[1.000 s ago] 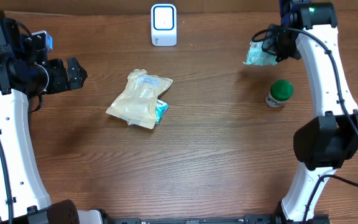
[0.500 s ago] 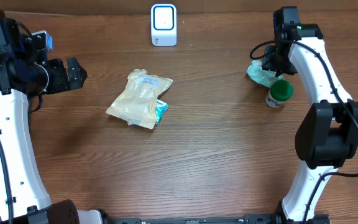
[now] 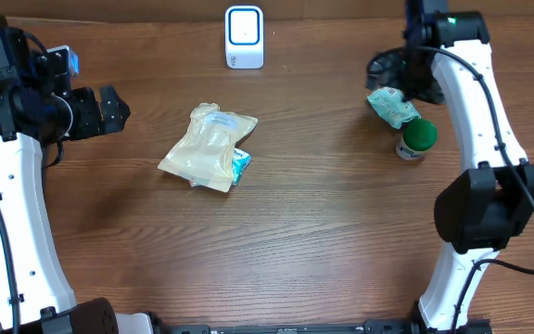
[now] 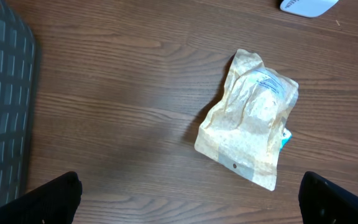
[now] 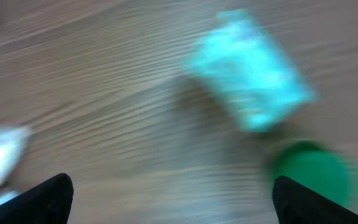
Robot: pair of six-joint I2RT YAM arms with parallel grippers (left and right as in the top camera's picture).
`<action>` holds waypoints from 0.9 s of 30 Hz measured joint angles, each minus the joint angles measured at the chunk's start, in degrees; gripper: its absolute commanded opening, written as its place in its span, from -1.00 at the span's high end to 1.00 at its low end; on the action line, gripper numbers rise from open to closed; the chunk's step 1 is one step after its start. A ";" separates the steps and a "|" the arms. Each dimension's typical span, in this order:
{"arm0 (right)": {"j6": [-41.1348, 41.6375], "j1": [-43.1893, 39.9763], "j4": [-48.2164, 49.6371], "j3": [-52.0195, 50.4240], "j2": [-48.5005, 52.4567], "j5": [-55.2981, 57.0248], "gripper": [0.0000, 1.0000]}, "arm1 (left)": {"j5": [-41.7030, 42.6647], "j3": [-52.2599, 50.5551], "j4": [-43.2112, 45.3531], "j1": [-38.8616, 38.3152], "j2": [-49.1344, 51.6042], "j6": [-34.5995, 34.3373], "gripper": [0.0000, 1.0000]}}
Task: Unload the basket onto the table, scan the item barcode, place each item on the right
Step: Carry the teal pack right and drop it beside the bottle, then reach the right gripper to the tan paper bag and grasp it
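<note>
Two grippers, both with fingers spread wide and gripping nothing.

Right gripper [image 3: 401, 82]: over the far right part of the table [image 3: 323, 232]. In my right wrist view the right gripper [image 5: 179, 208] shows only its two dark fingertips [image 5: 42, 199], one in each bottom corner, with bare wood between them. That view is badly blurred.

Item: teal packet [image 3: 392, 105], lying flat on the wood just below my right gripper in the overhead view. No finger touches it. In the wrist view the teal packet [image 5: 247, 78] sits above and apart from the fingertips. I cannot make out a barcode in any view.

Jar [image 3: 417, 139]: green lid, upright, just beside the packet on its near right side; whether they touch I cannot tell. The jar [image 5: 309, 171] lid is a green smear in the wrist view.

Scanner [image 3: 244, 37]: white, with a blue-ringed face, at the far edge near the middle, well apart from the packet.

Left gripper [image 3: 117, 109]: at the left side, held above the table. In my left wrist view the left gripper [image 4: 191, 205] has both fingertips [image 4: 55, 199] at the frame corners.

Tan pouch [image 3: 209, 147]: centre-left, lying flat, with a teal wrapper [image 3: 240, 165] poking out from under its right edge. Tan pouch [image 4: 247, 118] is well ahead of my left fingers.
</note>
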 measured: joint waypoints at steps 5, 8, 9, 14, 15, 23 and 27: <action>0.31 5.53 2.80 -1.09 -0.02 -15.28 -1.00 | 0.00 0.00 0.02 0.02 0.02 0.00 -0.99; 0.46 8.85 5.81 -4.00 -0.02 -19.89 -1.00 | 0.00 0.00 0.02 0.00 0.02 0.00 -0.99; 0.61 10.47 7.32 -5.88 -0.02 -20.96 -0.98 | 0.00 0.00 0.00 0.02 0.02 -0.02 -0.99; 3.56 16.92 14.95 -13.57 -0.02 -23.08 -0.72 | 0.00 0.00 0.00 0.02 0.02 0.00 -0.99; 5.03 18.12 17.62 -15.15 -0.02 -23.19 -0.70 | 0.00 0.00 0.02 0.02 0.02 0.00 -0.99; 20.13 23.85 39.93 -28.28 -0.02 -21.51 -0.66 | 0.00 0.00 0.02 0.02 0.04 0.00 -0.99; 24.79 25.97 49.83 -33.42 -0.02 -19.80 -0.66 | 0.00 0.00 0.00 0.00 0.04 0.00 -0.99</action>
